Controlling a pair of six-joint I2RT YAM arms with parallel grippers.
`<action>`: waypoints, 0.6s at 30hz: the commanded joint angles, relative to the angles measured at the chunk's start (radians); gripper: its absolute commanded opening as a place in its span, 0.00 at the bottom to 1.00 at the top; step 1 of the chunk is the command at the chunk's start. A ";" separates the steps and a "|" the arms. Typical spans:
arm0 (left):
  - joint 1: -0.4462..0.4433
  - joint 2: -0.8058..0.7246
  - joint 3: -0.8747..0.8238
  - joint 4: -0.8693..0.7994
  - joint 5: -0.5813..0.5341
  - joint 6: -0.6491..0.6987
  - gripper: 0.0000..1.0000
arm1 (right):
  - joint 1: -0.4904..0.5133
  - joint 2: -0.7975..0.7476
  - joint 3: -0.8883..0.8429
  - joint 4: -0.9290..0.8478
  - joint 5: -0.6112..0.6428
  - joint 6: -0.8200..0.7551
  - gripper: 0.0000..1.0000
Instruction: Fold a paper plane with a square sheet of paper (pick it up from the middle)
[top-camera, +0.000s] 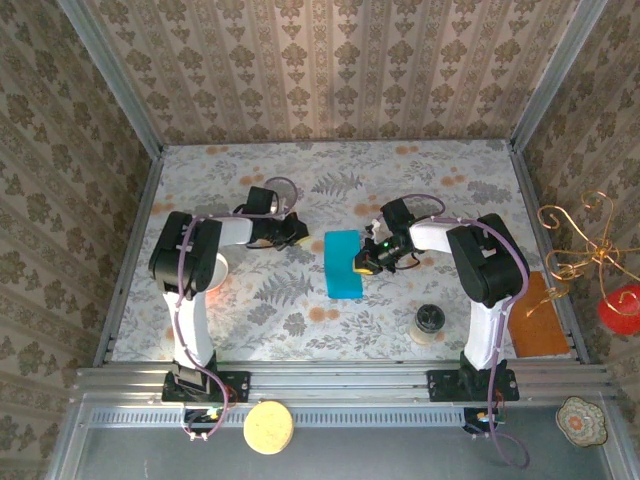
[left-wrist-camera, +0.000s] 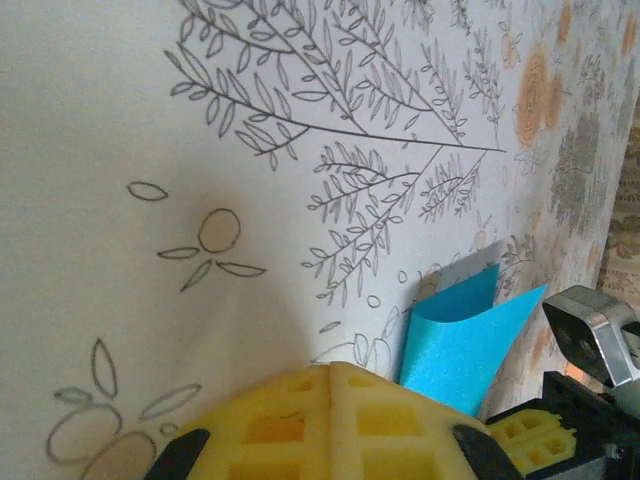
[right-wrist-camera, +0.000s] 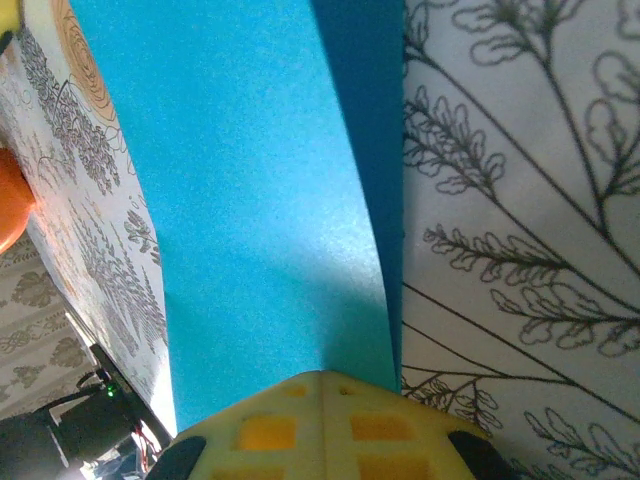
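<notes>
The square sheet of paper (top-camera: 344, 264) is teal-blue and lies doubled over into a tall rectangle at the table's middle. My right gripper (top-camera: 366, 263) sits at its right edge, shut on the upper layer. In the right wrist view the paper (right-wrist-camera: 250, 190) runs away from the closed yellow fingertips (right-wrist-camera: 322, 378), with a darker lower layer along its right side. My left gripper (top-camera: 297, 236) is moving, left of the sheet, shut and holding nothing. The left wrist view shows its fingers (left-wrist-camera: 335, 372) pressed together, with the paper (left-wrist-camera: 455, 340) beyond as a loose, uncreased curve.
An orange-brown flat sheet (top-camera: 535, 318) lies at the right table edge. A small dark-topped cup (top-camera: 429, 322) stands near the right arm's base. A white and orange round thing (top-camera: 218, 272) sits under the left arm. Walls enclose the table on three sides.
</notes>
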 joint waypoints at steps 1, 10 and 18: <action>-0.079 -0.079 -0.004 0.006 -0.029 0.012 0.00 | -0.005 0.176 -0.089 -0.130 0.367 0.023 0.04; -0.178 0.077 0.141 -0.005 0.001 -0.030 0.00 | -0.005 0.176 -0.093 -0.126 0.367 0.026 0.04; -0.099 0.156 0.156 -0.047 -0.065 0.012 0.00 | -0.005 0.175 -0.095 -0.124 0.369 0.025 0.04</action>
